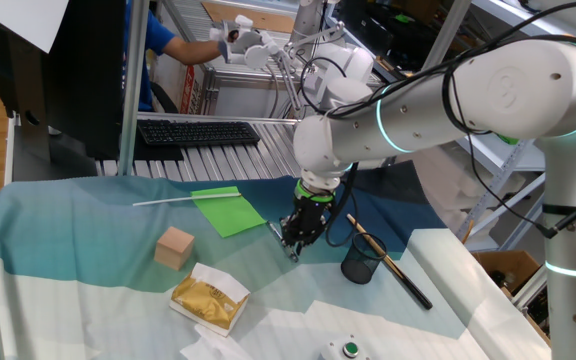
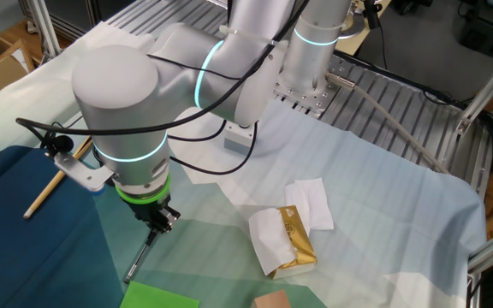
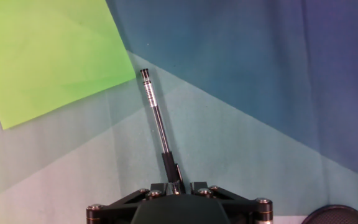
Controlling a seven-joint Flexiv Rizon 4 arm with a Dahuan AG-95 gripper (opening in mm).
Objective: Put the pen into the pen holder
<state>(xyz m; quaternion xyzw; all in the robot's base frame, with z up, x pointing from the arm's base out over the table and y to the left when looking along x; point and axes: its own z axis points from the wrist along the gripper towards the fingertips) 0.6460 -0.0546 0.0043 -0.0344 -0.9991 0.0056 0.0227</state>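
Over blue-green cloth (image 3: 241,81), the gripper (image 3: 174,186) clamps the pen (image 3: 157,124), which juts ahead.

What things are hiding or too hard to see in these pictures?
- Small black mesh pen holder: in the hand view only a rim sliver shows, cut by the bottom edge; in the other fixed view the arm blocks it.
- Two-finger gripper: in the hand view its body is cut by the bottom edge.
- Slim black pen: in both fixed views the gripper covers part of it.
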